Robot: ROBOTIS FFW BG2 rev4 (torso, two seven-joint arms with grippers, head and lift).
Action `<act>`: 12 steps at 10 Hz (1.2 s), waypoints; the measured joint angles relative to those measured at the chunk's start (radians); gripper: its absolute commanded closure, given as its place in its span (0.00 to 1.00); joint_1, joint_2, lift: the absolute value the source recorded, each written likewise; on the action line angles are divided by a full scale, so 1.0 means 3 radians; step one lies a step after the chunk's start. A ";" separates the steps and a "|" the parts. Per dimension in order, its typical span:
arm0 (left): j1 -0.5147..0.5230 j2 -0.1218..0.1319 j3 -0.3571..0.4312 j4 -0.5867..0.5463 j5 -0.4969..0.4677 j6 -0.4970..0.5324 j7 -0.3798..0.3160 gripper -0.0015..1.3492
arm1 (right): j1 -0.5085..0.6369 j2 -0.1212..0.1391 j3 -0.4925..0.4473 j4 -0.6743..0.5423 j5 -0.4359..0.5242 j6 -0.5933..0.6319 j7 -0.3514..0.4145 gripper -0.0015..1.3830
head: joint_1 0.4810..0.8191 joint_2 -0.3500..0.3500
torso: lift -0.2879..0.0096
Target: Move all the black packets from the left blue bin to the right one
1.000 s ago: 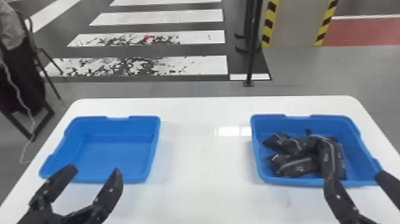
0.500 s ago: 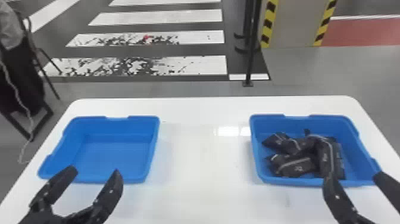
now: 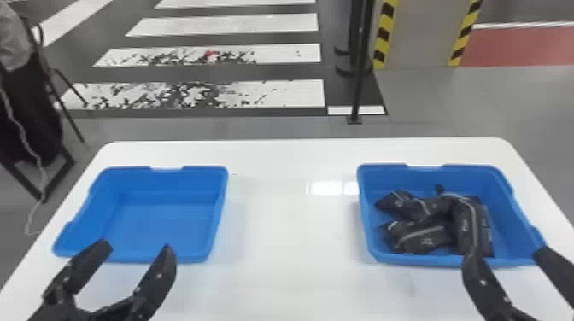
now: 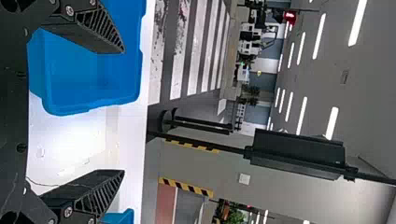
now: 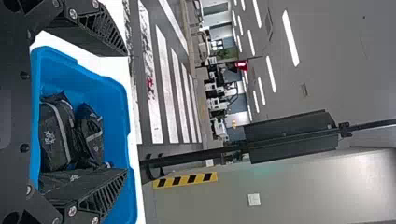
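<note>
Just in front of the left blue bin (image 3: pixel 171 222), my left gripper (image 3: pixel 136 245) is open, its fingers wide apart; the bin holds no packets. My right gripper (image 3: pixel 506 254) stands open at the near side of the right blue bin (image 3: pixel 508 222). Several black packets (image 3: pixel 423 237) lie heaped in that bin. In the left wrist view, the left gripper (image 4: pixel 123 112) has nothing between its fingers, with the left bin (image 4: pixel 79 70) beyond. The right wrist view has the right gripper (image 5: pixel 127 113) spread, and the packets (image 5: pixel 56 135) lie in the bin beyond it.
Both bins stand on a white table (image 3: pixel 286 239), with a wide stretch of tabletop between them. Past the far edge stands a black post (image 3: pixel 358 85) on the floor. A dark chair (image 3: pixel 38 111) is at the far left, off the table.
</note>
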 measured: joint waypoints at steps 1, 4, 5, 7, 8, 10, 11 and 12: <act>0.0002 0.0000 -0.0001 0.0000 0.0005 0.0006 0.0000 0.10 | -0.0003 0.0000 0.0000 0.0000 -0.0004 0.0000 0.0000 0.11 | 0.63 0.61 | 0.45; -0.0001 0.0000 -0.0008 0.0000 0.0013 0.0020 0.0000 0.10 | -0.0009 0.0000 0.0003 0.0005 -0.0015 -0.0002 0.0000 0.11 | 0.63 0.61 | 0.45; -0.0002 0.0000 -0.0012 0.0000 0.0013 0.0023 0.0000 0.10 | -0.0013 0.0000 0.0006 0.0009 -0.0019 -0.0002 0.0000 0.11 | 0.63 0.61 | 0.45; -0.0002 0.0000 -0.0013 0.0000 0.0019 0.0031 0.0000 0.10 | -0.0018 0.0000 0.0012 0.0016 -0.0031 -0.0001 0.0000 0.11 | 0.63 0.61 | 0.45; -0.0002 0.0000 -0.0013 0.0000 0.0021 0.0032 0.0000 0.10 | -0.0023 0.0000 0.0013 0.0020 -0.0032 -0.0002 0.0000 0.11 | 0.63 0.61 | 0.45; -0.0002 0.0000 -0.0013 0.0000 0.0021 0.0032 0.0000 0.10 | -0.0029 -0.0003 0.0020 0.0026 -0.0039 -0.0001 0.0000 0.11 | 0.63 0.61 | 0.45; -0.0002 0.0000 -0.0013 0.0000 0.0023 0.0032 0.0000 0.10 | -0.0034 -0.0008 0.0028 0.0031 -0.0050 -0.0002 0.0000 0.11 | 0.63 0.61 | 0.45; -0.0002 0.0000 -0.0013 0.0000 0.0025 0.0032 0.0000 0.10 | -0.0038 -0.0016 0.0039 0.0032 -0.0062 -0.0003 0.0000 0.11 | 0.63 0.61 | 0.45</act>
